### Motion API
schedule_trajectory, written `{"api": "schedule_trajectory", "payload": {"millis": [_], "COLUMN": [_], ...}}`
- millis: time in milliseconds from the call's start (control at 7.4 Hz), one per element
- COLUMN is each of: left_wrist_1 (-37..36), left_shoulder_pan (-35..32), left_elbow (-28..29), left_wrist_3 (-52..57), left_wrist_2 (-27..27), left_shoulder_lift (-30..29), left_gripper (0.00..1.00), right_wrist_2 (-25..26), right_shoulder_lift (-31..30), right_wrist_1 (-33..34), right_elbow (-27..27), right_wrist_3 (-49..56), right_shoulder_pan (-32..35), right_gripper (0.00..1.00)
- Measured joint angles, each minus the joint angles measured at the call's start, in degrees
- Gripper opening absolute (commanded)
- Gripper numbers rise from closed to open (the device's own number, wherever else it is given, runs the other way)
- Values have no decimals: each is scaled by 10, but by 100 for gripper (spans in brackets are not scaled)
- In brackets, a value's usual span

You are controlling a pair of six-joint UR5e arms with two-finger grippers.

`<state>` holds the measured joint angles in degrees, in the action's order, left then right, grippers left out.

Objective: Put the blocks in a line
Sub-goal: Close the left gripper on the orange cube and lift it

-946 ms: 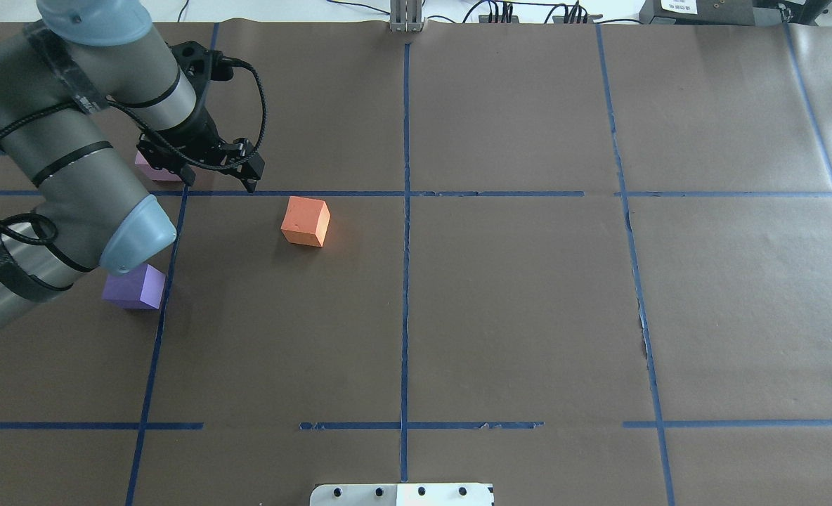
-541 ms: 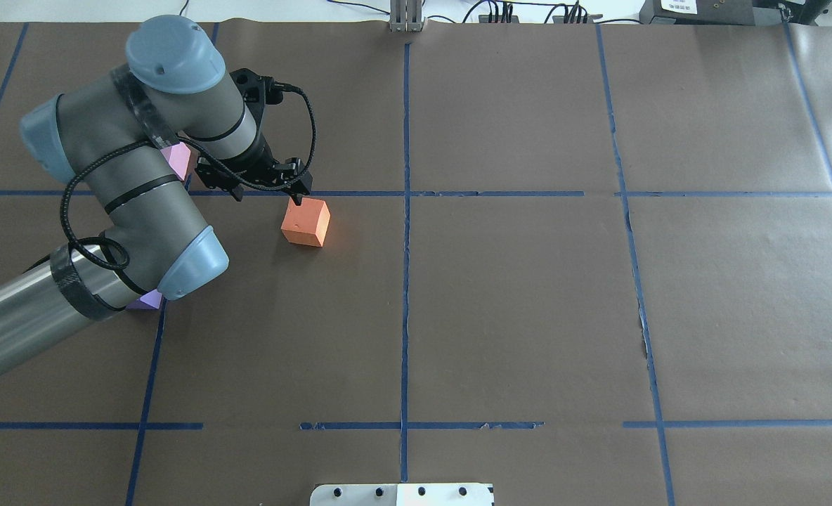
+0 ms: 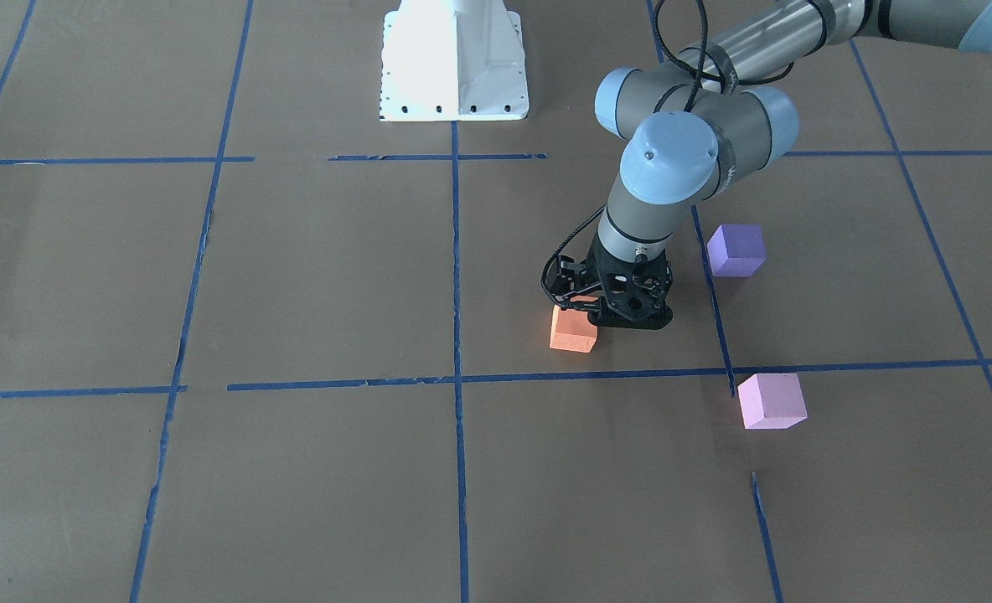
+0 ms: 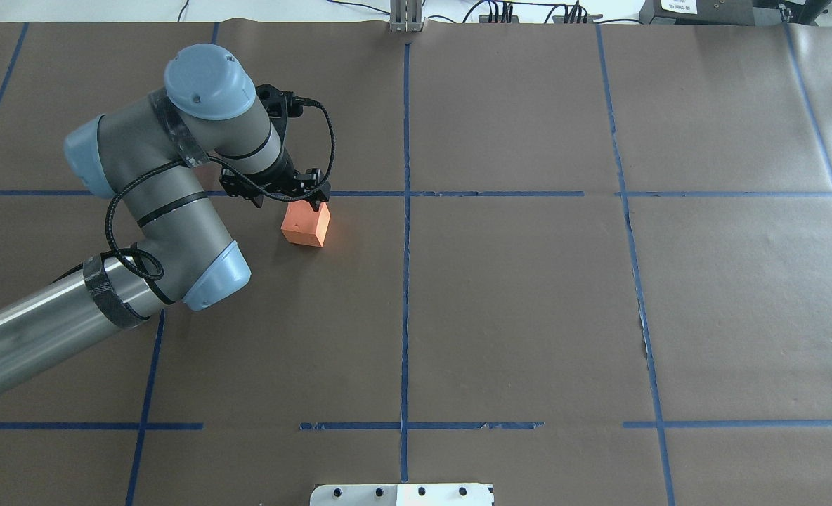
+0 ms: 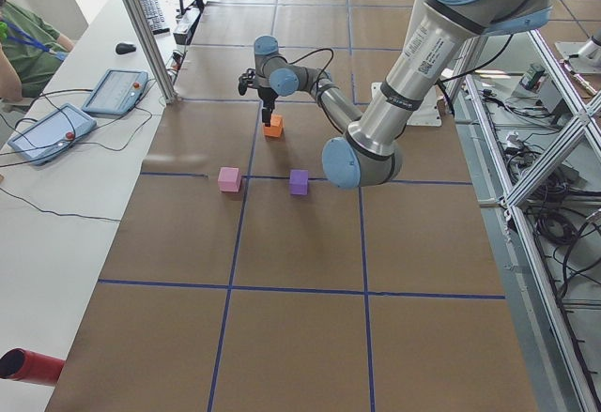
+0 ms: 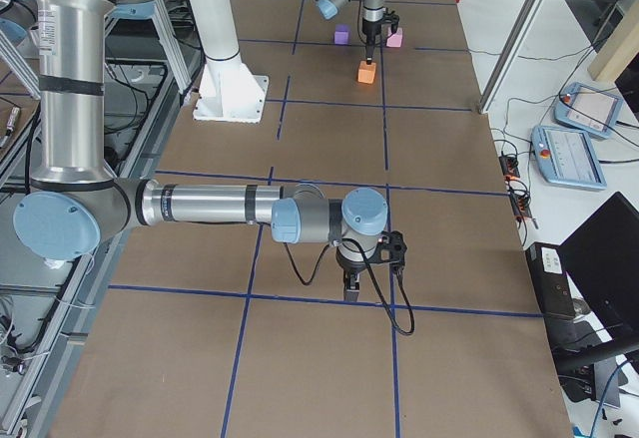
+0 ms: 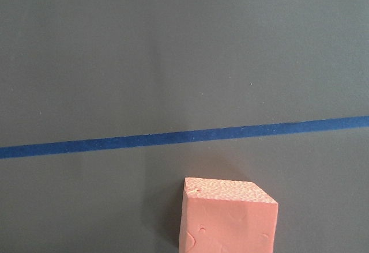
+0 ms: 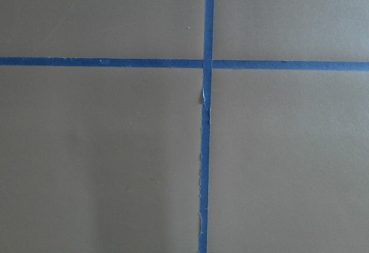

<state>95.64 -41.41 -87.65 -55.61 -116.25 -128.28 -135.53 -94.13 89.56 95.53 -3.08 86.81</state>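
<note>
The orange block (image 3: 573,329) lies near a blue tape line; it also shows in the overhead view (image 4: 306,225) and low in the left wrist view (image 7: 228,218). My left gripper (image 4: 286,203) is open and empty, low over the block's far left edge, one fingertip (image 4: 315,206) at its top corner. In the front view the left gripper (image 3: 612,315) stands just right of the block. The violet block (image 3: 736,249) and the pale pink-lilac block (image 3: 771,400) lie apart from it; my arm hides both in the overhead view. My right gripper (image 6: 349,288) hangs over bare paper far away; I cannot tell its state.
The white robot base (image 3: 454,63) stands at the table's robot side. Blue tape lines (image 4: 405,281) divide the brown paper into squares. An aluminium post (image 4: 405,17) stands at the far edge. Operator tablets (image 5: 117,91) lie on the side bench.
My left arm has swung right, from over the pale pink-lilac block to the orange block, and lowered beside it. The gripper stayed open. The blocks have not moved.
</note>
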Motion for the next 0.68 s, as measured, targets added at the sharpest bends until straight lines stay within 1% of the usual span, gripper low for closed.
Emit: {"api": "schedule_trajectory", "payload": {"millis": [270, 676], "left_wrist_1": [13, 39], "left_shoulder_pan": [7, 25], "left_elbow": [16, 40], "left_wrist_3": [-7, -19], "left_wrist_2": [2, 25], "left_shoulder_lift": [-5, -7], "left_gripper": [100, 100], "right_wrist_2": [0, 0], "right_shoulder_lift": [0, 0], "right_wrist_1": [0, 0], "right_elbow": [0, 0], "right_wrist_3": [0, 0], "right_shoulder_pan": [0, 0], "right_gripper": [100, 100]}}
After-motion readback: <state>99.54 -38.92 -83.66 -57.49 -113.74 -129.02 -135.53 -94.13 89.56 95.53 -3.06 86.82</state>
